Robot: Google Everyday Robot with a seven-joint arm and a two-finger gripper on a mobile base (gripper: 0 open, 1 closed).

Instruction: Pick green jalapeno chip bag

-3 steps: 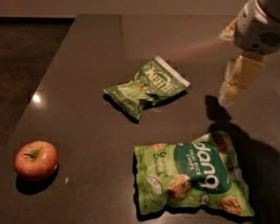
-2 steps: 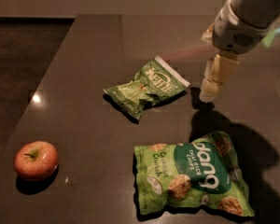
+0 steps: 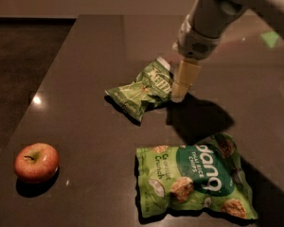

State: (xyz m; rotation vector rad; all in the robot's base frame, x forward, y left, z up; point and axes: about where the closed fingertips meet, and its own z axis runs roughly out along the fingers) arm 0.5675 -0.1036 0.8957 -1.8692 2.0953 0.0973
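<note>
Nearest, a flat green bag (image 3: 194, 183) reads "bang… rice chips", an apple (image 3: 36, 161) sits to its left on the dark surface (image 3: 85, 46), and farther back the green jalapeno chip bag (image 3: 142, 90) (pale "Kettle" lettering) lies mid-surface, long axis lower-left to upper-right, white strip far, the gripper (image 3: 178, 97) just beside its right edge, opening impossible to tell.

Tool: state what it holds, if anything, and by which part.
It holds nothing. The tool points down at the right end of the green jalapeno chip bag, which lies on the table; no grip shows.
</note>
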